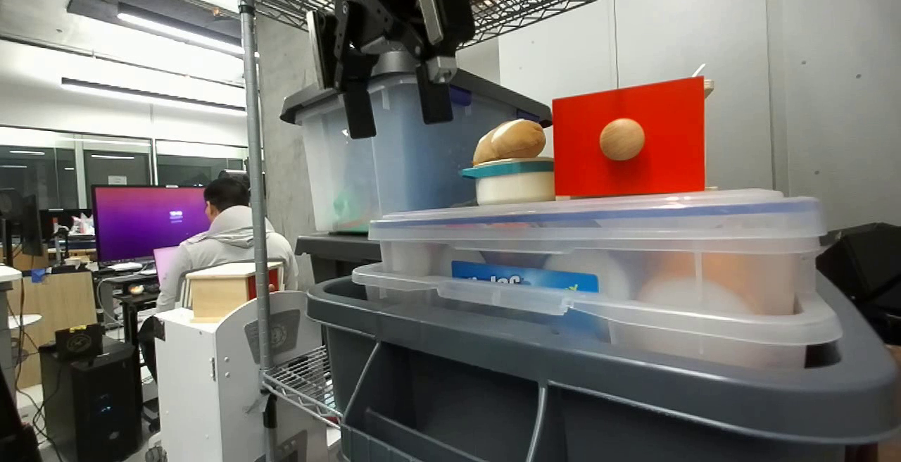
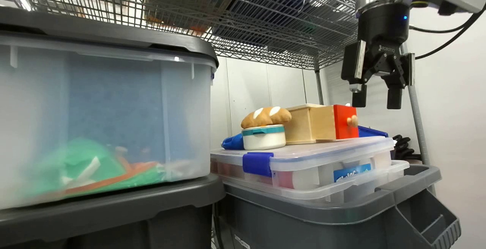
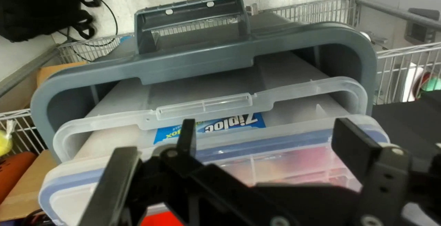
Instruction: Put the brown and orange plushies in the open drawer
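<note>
A robot's tool [image 2: 376, 101] hangs in the air, jaws spread wide with nothing between them, presumably so they can pass around something soft and bulky. Below the tool, a clear box [image 2: 330, 159] sits at the mouth of a grey bin [image 2: 330, 218], a stack that seems meant as a raised platform. On the clear box, back from the tool, stands a wooden box [image 2: 298, 123] with its red-fronted drawer [image 2: 331, 123] pulled out toward the tool's side, the round knob [image 1: 622, 139] facing outward; it likely stands open so a toy can be lowered in from above.

Farther from the tool than the drawer lies the brown plushie [image 2: 265, 117], shaped like a bread roll with pale patches. It rests on a white pot [image 2: 264, 139] with a teal rim, just beside the wooden box; the pot probably serves to lift it where the jaws can close on its sides.

The orange plushie cannot be made out for certain; no view shows inside the drawer.

Beneath the tool, the wrist view has mainly the clear box and grey bin, so the brown plushie is not lined up for a grip. The next move probably calls for carrying the tool over the drawer toward the pot
</note>
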`<state>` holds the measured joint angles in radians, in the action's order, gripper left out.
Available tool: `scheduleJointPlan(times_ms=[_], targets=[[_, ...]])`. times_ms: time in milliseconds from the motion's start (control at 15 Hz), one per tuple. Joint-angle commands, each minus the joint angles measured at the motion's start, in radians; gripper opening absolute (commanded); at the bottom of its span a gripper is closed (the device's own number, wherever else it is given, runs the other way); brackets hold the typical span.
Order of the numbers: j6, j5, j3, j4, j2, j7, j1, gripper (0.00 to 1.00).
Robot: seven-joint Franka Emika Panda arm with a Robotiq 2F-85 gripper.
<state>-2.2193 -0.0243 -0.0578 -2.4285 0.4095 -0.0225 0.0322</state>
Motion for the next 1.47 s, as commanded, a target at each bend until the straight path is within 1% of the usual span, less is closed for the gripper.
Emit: scheduleJointPlan(times_ms=[0, 333, 600, 1133, 1400], targets=[[-0.064, -0.05, -0.012, 0.042, -0.048, -0.044, -0.022, 1.0], [-0.146, -0.045, -0.005, 0.128, -0.14, -0.045, -0.022, 1.0], [-0.183, -0.042, 0.006, 0.194, -0.209, -0.033, -0.023, 1.0], [-0.179, -0.023, 0.048, 0.34, -0.334, 0.006, -0.029, 1.0], [-0.186, -0.014, 0.065, 0.397, -0.376, 0.011, -0.035, 1.0]])
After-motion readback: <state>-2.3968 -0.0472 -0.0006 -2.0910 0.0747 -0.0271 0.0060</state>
